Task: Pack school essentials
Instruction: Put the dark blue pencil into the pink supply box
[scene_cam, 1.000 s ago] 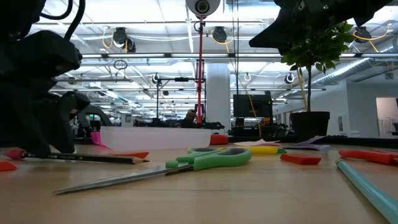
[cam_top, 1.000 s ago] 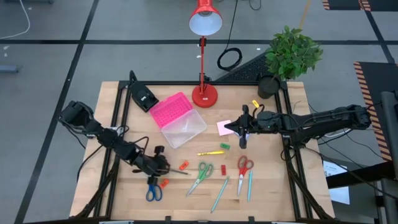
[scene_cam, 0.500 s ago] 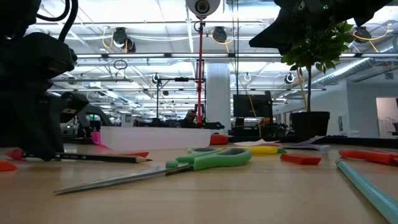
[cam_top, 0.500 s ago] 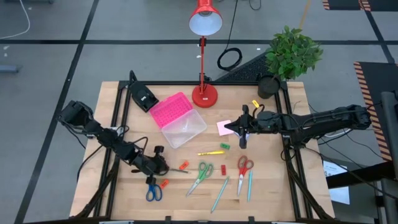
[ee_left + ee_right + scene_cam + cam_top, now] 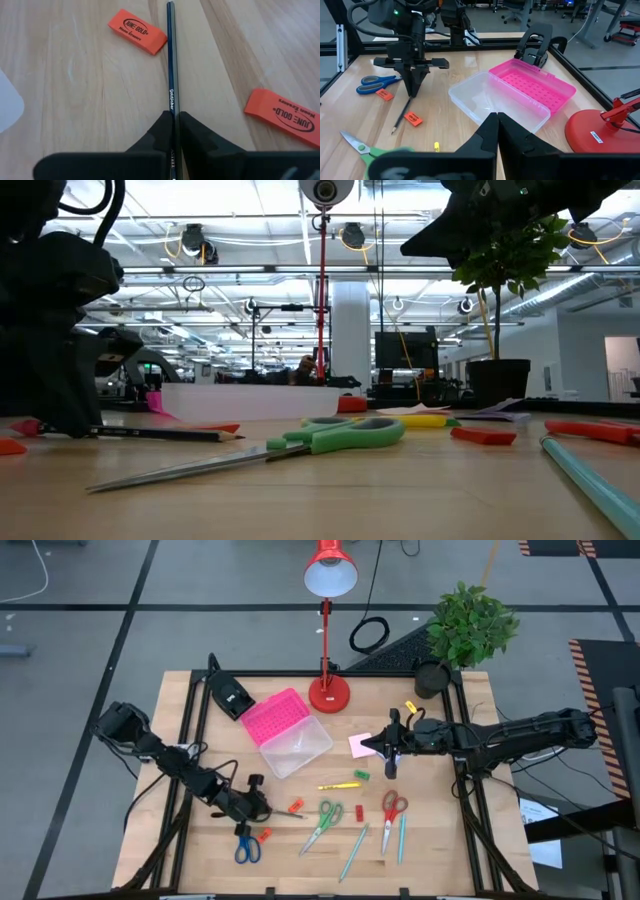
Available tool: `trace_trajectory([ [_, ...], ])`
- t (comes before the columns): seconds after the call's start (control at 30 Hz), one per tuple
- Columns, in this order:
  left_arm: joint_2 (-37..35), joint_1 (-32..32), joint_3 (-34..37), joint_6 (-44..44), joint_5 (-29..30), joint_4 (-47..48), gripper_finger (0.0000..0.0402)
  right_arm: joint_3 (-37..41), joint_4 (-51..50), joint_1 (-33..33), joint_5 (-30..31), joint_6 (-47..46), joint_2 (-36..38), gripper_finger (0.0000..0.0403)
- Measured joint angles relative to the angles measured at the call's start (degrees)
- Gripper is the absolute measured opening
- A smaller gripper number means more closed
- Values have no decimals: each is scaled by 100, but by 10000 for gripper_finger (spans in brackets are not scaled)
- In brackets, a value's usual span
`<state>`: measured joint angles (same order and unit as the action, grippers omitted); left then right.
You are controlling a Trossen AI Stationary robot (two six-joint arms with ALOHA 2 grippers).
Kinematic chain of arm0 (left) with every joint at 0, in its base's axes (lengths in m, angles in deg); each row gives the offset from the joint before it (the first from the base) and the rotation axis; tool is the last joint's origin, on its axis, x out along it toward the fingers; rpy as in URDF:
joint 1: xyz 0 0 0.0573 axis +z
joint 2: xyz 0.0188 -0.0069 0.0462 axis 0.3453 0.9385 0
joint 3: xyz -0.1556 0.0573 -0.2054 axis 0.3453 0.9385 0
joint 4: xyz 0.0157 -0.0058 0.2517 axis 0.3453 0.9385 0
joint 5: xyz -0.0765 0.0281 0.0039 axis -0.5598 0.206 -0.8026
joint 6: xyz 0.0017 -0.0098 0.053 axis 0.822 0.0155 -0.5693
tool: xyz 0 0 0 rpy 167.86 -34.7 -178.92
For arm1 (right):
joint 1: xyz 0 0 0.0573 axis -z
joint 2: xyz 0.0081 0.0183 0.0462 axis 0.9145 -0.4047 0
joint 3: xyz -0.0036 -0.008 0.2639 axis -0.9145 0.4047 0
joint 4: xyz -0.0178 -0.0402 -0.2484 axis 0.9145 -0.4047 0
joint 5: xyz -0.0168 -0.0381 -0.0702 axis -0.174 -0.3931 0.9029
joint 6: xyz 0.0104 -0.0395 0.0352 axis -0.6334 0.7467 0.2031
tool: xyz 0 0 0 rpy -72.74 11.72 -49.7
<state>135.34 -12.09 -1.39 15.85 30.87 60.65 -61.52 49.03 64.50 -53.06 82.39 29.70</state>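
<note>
spanning most of the high view, the wooden counter (image 5: 200, 715) carries everything, with the red desk lamp (image 5: 327, 630) at its back edge and a potted plant (image 5: 468, 628) at the back right corner. the clear box with the open pink lid (image 5: 285, 732) lies left of the lamp's base, and a black wedge-shaped device (image 5: 230, 695) sits just behind it on the left

the left arm reaches in from the left side, its left end effector (image 5: 258, 808) down at the counter near the front left, fingers (image 5: 161, 132) pinching a dark pencil (image 5: 171, 75) that lies flat on the wood and points toward the counter's middle. the right arm stretches in from the right, and its right end effector (image 5: 392, 750) hangs above the counter beside a pink sticky-note pad (image 5: 361, 745), fingers pressed together with nothing between them

blue-handled scissors (image 5: 246, 846) lie just in front of the left end effector. green-handled scissors (image 5: 323, 822) lie near the front middle, red-handled scissors (image 5: 392, 810) to their right, with two pale blue pens (image 5: 354, 851) between and beside them. a yellow marker (image 5: 340, 785) lies behind the green scissors

two orange erasers lie on either side of the pencil, one (image 5: 137, 37) near its far end and one (image 5: 282, 116) closer to the fingers. a red eraser (image 5: 359, 811) and a small green eraser (image 5: 361, 775) lie near the middle
</note>
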Motion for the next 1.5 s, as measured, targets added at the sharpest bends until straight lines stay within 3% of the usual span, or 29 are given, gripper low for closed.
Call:
trace_trajectory([
  [0.37,20,4,-243,-81,-209,60,30,0,2,0,-1,87,0,0],
  [0.67,17,23,-775,-319,-202,680,30,0,4,0,-2,87,0,0],
  [1.03,11,527,-2049,-1060,23,2156,31,0,4,0,0,87,0,0],
  [1.33,11,1190,-3145,-1561,941,3816,31,0,-1,0,-2,129,0,0],
  [1.5,7,1639,-3614,-1811,1122,4551,31,0,-46,0,-2,129,0,0],
])
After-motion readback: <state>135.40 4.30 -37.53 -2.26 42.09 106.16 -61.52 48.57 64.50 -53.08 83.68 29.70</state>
